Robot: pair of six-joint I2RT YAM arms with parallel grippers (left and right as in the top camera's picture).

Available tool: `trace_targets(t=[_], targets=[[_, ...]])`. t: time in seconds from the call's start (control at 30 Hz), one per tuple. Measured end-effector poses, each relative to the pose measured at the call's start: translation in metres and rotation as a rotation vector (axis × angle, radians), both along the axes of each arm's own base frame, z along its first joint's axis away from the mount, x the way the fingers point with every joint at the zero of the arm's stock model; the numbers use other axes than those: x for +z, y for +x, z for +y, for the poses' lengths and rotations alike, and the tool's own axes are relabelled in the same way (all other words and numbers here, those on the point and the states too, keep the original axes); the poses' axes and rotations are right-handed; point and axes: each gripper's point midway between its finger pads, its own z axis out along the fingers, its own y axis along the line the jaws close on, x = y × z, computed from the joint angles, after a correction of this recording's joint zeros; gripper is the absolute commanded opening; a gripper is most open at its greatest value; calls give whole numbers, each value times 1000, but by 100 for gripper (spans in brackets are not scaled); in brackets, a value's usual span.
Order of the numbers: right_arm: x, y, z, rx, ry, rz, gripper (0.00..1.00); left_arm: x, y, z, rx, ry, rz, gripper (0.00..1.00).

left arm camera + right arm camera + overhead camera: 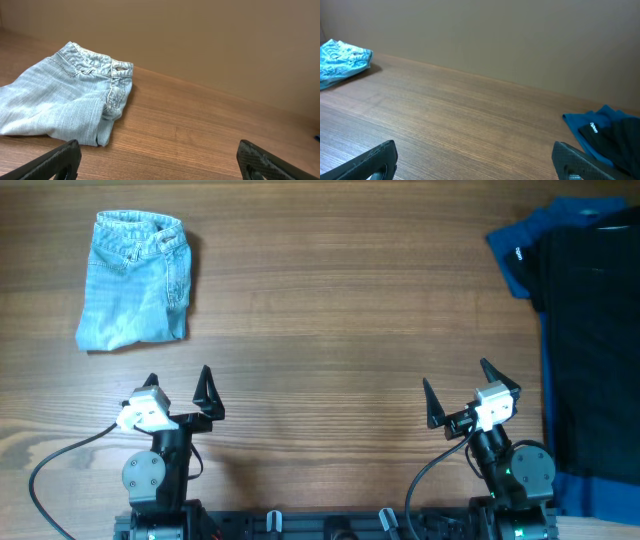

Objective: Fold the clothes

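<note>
A folded light-blue denim garment [135,280] lies at the table's far left, and the left wrist view shows this denim garment [65,102] just ahead and to the left. A black garment [590,330] lies flat on a dark blue garment [520,252] at the right edge; the dark blue garment [592,131] shows low on the right in the right wrist view. My left gripper [179,383] stands open near the front edge, apart from the denim. My right gripper [455,388] is open too, left of the black garment, with nothing between its fingers.
Wooden table [330,320] runs between the two piles. A black cable [60,465] loops at the front left beside the left arm's base. A plain brown wall [495,35] rises behind the far edge.
</note>
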Motion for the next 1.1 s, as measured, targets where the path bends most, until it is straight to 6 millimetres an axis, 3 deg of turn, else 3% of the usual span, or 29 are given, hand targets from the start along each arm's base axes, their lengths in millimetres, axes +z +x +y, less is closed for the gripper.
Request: trace_targets(t=[0.07, 0.27, 0.37, 0.53, 0.63, 0.7, 0.8, 0.97, 1.1], targets=[[1, 0, 0, 0, 0, -4, 100, 0, 0, 0, 0, 0, 0, 100], [30, 0, 0, -1, -31, -131, 100, 0, 0, 0, 0, 0, 0, 100], [46, -3, -2, -12, 54, -136, 100, 0, 0, 0, 0, 0, 0, 100], [134, -19, -10, -42, 138, -218, 100, 0, 0, 0, 0, 0, 0, 100], [186, -19, -14, -63, 153, -230, 100, 0, 0, 0, 0, 0, 1, 100], [215, -7, -15, -75, 149, -196, 100, 0, 0, 0, 0, 0, 0, 100], [238, 23, -13, -86, 131, -81, 100, 0, 0, 0, 0, 0, 0, 100], [281, 98, -7, -97, 60, 96, 100, 0, 0, 0, 0, 0, 0, 100], [270, 133, -4, -97, 27, 180, 100, 0, 0, 0, 0, 0, 0, 100]])
